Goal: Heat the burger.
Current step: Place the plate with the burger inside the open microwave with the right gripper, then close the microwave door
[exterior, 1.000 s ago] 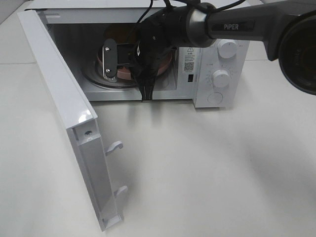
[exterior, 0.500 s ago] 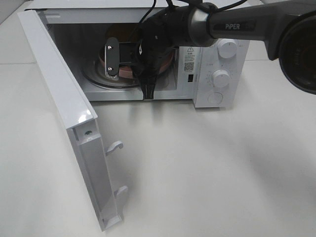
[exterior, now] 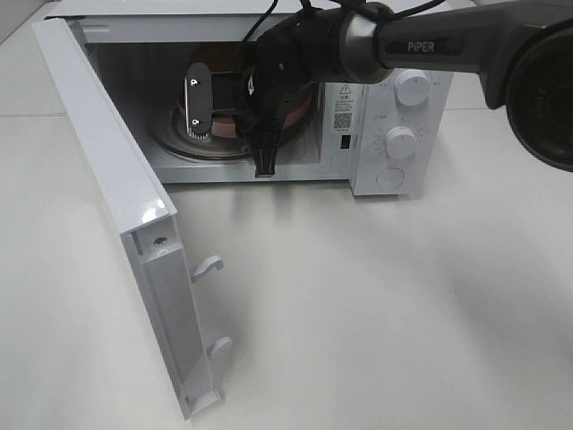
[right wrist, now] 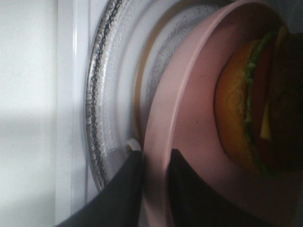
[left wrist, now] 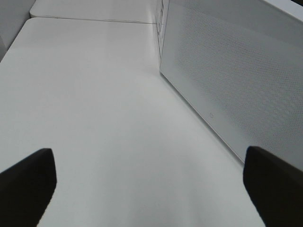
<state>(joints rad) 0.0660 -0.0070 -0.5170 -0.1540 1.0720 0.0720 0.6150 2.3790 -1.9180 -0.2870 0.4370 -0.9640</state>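
My right arm (exterior: 430, 43) comes in from the right of the high view and stretches leftward. Its black wrist (exterior: 282, 76) carries the right gripper (exterior: 202, 107) at the far end. In the wrist view that gripper's two dark fingers (right wrist: 120, 194) stand a narrow gap apart, and I cannot tell whether they are pressing. My left gripper (left wrist: 151, 189) points forward, tilted slightly down, its two dark fingertips (left wrist: 28, 182) spread wide apart.

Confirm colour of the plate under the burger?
Plain pale pink plate, no pattern; shows best in the right wrist view.
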